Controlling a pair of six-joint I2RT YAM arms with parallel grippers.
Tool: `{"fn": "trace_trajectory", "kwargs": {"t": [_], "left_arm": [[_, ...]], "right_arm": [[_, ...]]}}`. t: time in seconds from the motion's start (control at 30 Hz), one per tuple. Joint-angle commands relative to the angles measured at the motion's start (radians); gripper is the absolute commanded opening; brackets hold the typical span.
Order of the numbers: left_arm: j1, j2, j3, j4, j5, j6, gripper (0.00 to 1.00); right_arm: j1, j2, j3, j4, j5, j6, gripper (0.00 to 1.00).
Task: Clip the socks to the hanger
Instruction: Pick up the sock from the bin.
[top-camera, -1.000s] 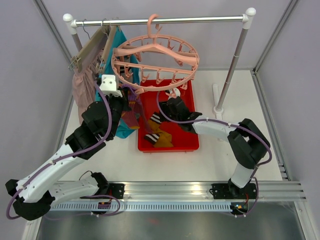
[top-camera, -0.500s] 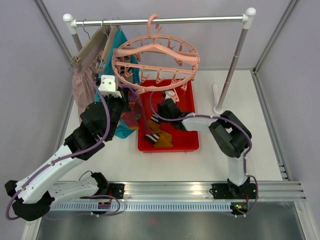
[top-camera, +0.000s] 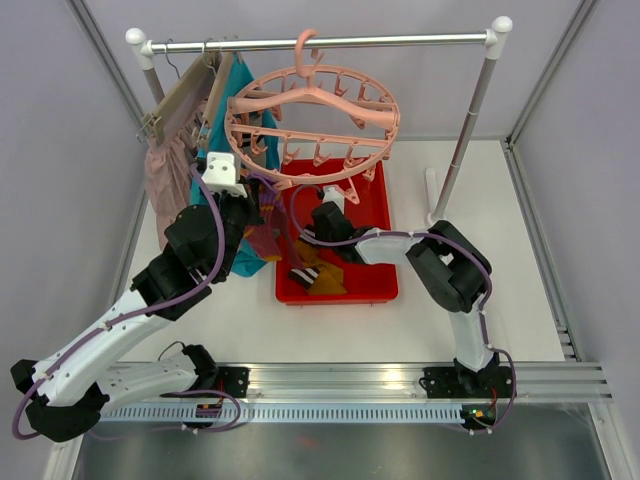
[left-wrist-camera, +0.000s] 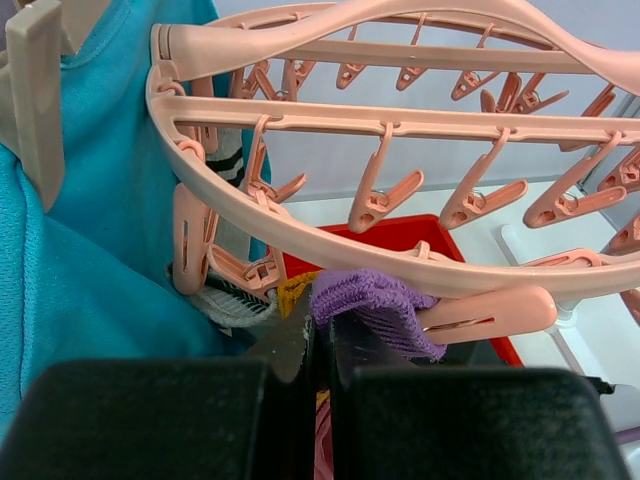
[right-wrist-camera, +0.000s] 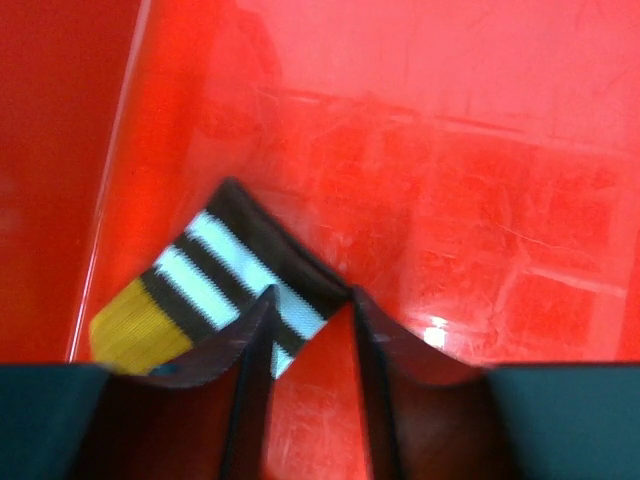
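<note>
The salmon-pink ring hanger (top-camera: 391, 120) hangs from the rail, with clips dangling under its rim (left-wrist-camera: 330, 235). My left gripper (left-wrist-camera: 322, 320) is shut on the purple sock (left-wrist-camera: 375, 300), held just under the ring beside one clip (left-wrist-camera: 490, 315). In the top view the left gripper (top-camera: 260, 197) is at the ring's left edge. A grey ribbed sock (left-wrist-camera: 235, 300) hangs clipped at the left. My right gripper (right-wrist-camera: 312, 295) is low in the red tray (right-wrist-camera: 450, 150), jaws apart around the end of the black-and-white striped sock (right-wrist-camera: 240, 270). A mustard sock (right-wrist-camera: 135, 335) lies beside it.
The red tray (top-camera: 385, 292) sits under the hanger with the striped sock (top-camera: 308, 272) in it. A teal garment (left-wrist-camera: 90, 250) and a pale pink garment (top-camera: 165, 180) hang on wooden hangers (top-camera: 185, 90) at the left. The rail's right post (top-camera: 465, 140) stands to the right of the tray.
My right arm has come down onto the striped sock, its jaws narrowing. My left arm has barely moved and keeps its hold.
</note>
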Motion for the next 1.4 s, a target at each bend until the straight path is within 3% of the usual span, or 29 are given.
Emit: {"fn": "trace_trajectory", "kwargs": {"t": [0.0, 0.23, 0.57, 0.97, 1.17, 1.37], "left_arm": [[0.000, -0.008, 0.002, 0.037, 0.019, -0.005, 0.02], [0.000, -0.005, 0.001, 0.038, 0.022, -0.007, 0.02], [0.000, -0.003, -0.018, 0.051, 0.041, -0.030, 0.02], [0.000, 0.009, -0.062, 0.075, 0.099, -0.095, 0.02], [0.000, -0.006, -0.133, 0.106, 0.157, -0.154, 0.04], [0.000, -0.046, -0.199, 0.143, 0.232, -0.186, 0.11]], "right_arm": [[0.005, 0.032, 0.034, 0.024, 0.018, -0.003, 0.38], [0.007, 0.037, 0.025, 0.026, 0.025, -0.004, 0.00], [0.025, -0.204, -0.272, 0.168, 0.096, 0.057, 0.00], [0.053, -0.690, -0.564, 0.199, 0.182, 0.080, 0.00], [0.056, -0.986, -0.544, 0.083, 0.193, -0.007, 0.00], [0.056, -1.124, -0.446, -0.068, 0.116, -0.104, 0.00]]}}
